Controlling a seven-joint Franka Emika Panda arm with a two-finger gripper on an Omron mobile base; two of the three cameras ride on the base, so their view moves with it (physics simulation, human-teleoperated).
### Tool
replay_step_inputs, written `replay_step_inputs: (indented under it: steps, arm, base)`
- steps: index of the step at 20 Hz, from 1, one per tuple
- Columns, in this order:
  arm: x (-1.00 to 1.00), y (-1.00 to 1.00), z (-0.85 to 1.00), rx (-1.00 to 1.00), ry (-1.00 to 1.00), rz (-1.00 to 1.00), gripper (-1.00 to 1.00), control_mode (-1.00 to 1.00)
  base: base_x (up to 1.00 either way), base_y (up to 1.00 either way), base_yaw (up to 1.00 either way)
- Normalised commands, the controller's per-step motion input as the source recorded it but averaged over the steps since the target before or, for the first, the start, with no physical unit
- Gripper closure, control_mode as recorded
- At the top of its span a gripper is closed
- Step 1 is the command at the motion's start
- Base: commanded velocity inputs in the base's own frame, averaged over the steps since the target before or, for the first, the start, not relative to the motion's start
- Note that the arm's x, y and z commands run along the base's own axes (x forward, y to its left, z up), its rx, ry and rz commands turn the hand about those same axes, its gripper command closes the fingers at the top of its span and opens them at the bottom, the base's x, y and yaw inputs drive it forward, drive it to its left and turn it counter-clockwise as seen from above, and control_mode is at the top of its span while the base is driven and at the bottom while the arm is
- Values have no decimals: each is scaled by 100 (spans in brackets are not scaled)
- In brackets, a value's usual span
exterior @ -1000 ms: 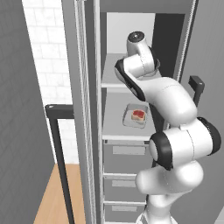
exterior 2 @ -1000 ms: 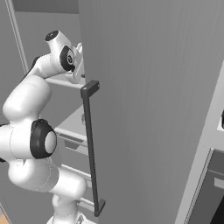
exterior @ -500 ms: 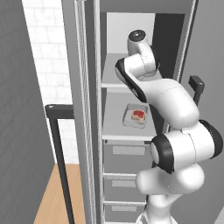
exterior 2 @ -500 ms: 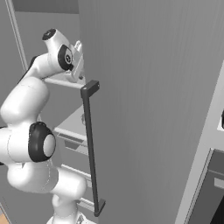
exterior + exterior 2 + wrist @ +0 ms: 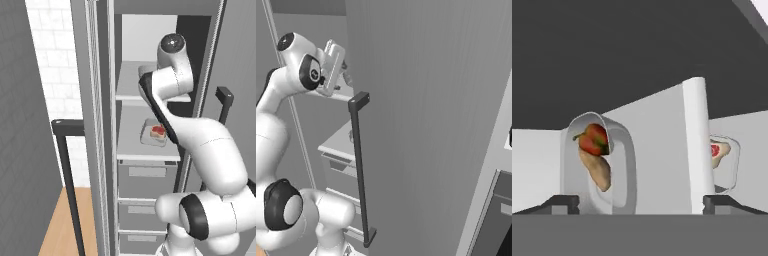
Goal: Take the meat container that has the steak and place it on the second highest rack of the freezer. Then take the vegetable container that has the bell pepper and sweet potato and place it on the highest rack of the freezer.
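On top rack — vegetable container (bell pepper, sweet potato inside).

The vegetable container held the bell pepper and sweet potato on the freezer top rack, probably; the meat container with steak sat one rack below.

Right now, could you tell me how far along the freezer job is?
The meat container with the steak sits on the second highest rack. The vegetable container, holding the bell pepper and sweet potato, rests on the highest rack; the gripper is open, holding nothing. Both placements look done.
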Motion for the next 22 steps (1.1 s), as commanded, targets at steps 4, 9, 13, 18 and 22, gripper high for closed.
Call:
replay_step_inputs:
  steps: [4,9,13,18,22]
  arm:
    - [-100,0,20,2,5,0,-100,-100]
    - [-100,2,9,5,9,0,-100,-100]
    - [-100,0,0,6,7,0,-100,-100]
    - [-100,1,-11,2,11,0,-100,-100]
    - [-100,0,-32,0,4,0,-100,-100]
  base:
    - [0,0,0]
    - [0,0,0]
    - [0,0,0]
    - [0,0,0]
    - [0,0,0]
